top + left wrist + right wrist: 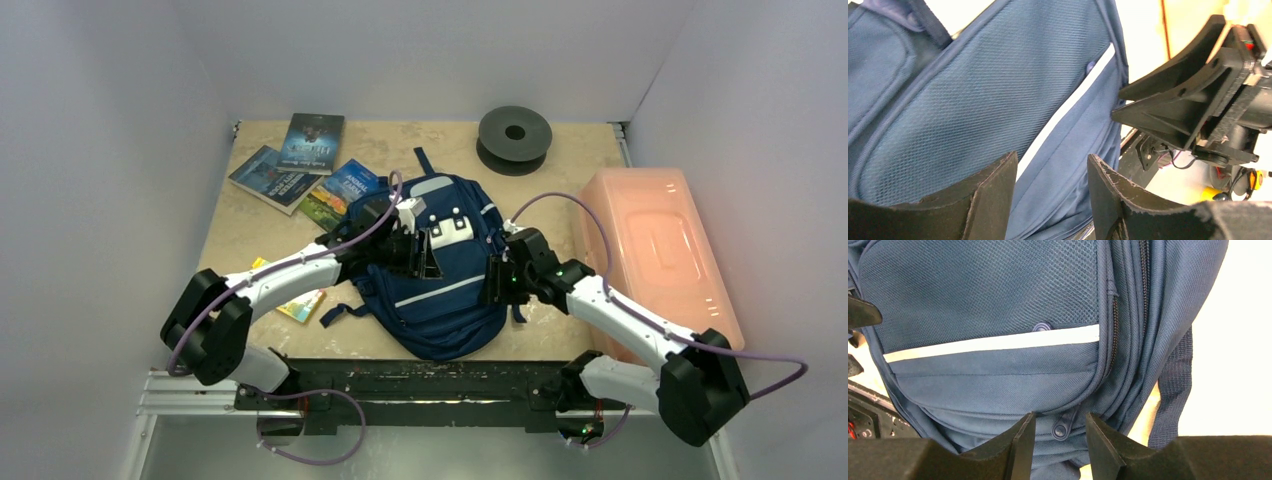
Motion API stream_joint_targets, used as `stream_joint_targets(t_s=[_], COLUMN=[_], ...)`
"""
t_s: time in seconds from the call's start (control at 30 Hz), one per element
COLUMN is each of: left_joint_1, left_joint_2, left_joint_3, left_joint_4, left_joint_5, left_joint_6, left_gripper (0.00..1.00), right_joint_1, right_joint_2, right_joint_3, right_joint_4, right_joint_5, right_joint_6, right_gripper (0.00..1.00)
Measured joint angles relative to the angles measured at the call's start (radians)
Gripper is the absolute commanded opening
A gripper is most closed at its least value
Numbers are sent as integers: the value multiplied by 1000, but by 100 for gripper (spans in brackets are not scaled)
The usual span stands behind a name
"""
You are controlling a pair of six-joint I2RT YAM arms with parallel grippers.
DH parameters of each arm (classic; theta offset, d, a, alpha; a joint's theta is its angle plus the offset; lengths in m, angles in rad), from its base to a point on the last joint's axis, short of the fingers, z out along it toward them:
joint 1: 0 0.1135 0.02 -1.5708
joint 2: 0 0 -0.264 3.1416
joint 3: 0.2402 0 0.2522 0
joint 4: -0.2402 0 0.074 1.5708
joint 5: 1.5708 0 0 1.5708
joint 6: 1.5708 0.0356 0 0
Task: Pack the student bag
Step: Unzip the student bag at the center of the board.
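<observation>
One student bag [445,290] lies mid-table [560,160], front up. Two grippers sit over it, both half-open and empty: left gripper [1053,165] above its left side, right gripper [1060,416] straddling a zipper pull [1061,429]. Four books [313,140] lie to the left - one black spool [514,137] behind, one pink box [655,250] to the right.

student bag [998,90] cropped in wrist views
</observation>
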Motion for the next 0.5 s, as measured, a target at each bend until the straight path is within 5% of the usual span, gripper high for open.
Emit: stream_joint_targets(t_s=[0.4,0.5], left_joint_1=[20,25], left_joint_2=[-106,-157], left_joint_3=[-85,-115], left_joint_4=[-57,-71], left_joint_5=[-56,-98], left_joint_6=[-14,-26], left_gripper=[40,48], right_joint_1=[13,29], right_joint_2=[11,39], right_joint_3=[-28,-28], right_joint_4=[29,39], right_joint_5=[-3,11], right_joint_6=[15,17], right_gripper=[33,31])
